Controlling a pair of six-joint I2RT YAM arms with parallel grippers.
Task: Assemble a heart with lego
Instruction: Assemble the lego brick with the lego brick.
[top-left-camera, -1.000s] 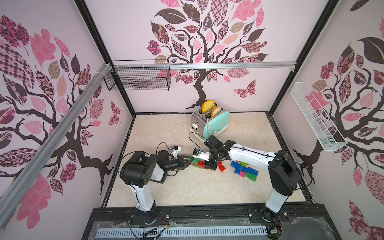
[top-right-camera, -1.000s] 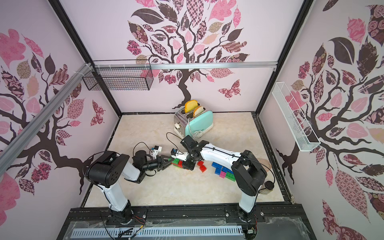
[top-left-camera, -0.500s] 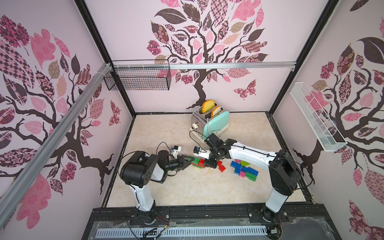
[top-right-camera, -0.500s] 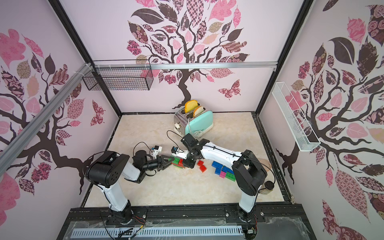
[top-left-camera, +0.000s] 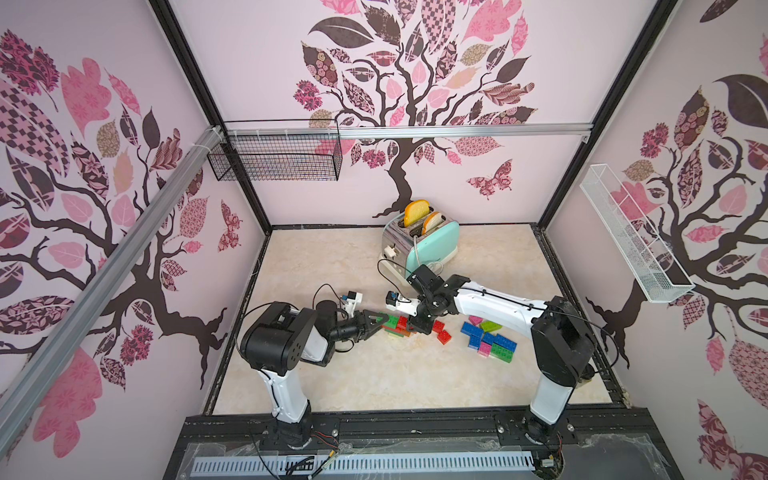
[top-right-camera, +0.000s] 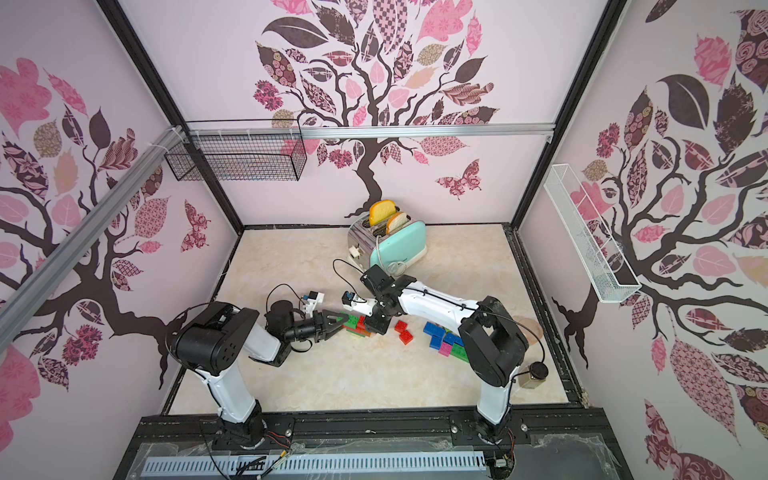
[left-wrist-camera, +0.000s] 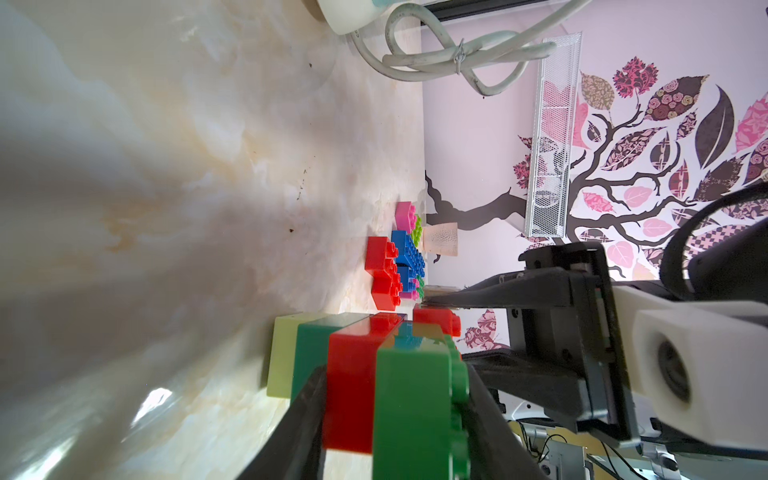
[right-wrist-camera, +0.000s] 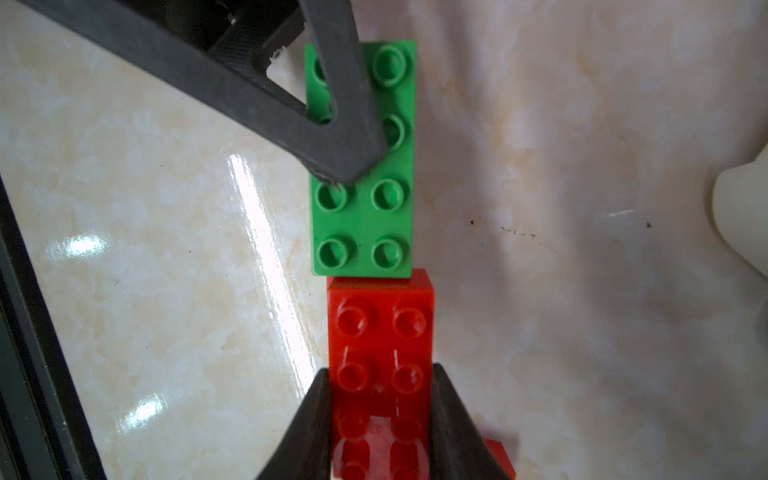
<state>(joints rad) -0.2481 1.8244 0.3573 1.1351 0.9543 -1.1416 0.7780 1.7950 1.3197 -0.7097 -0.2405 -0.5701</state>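
Note:
My left gripper is shut on a small lego stack low over the table: a green 2x4 brick on top of a red brick, with dark green and lime bricks further along the lower layer. My right gripper is shut on a red 2x4 brick, whose end butts against the end of the green brick. Both top views show the two grippers meeting over this stack, left gripper on its left, right gripper on its right. A left finger crosses the green brick's studs.
Two loose red bricks lie just right of the stack. A pile of blue, pink, green and lime bricks lies further right. A mint toaster with toast stands behind, its cord looped on the table. A small jar stands by the right arm's base.
The right wrist has shifted slightly toward the back. Both grippers keep the same holds and the stack stays in place.

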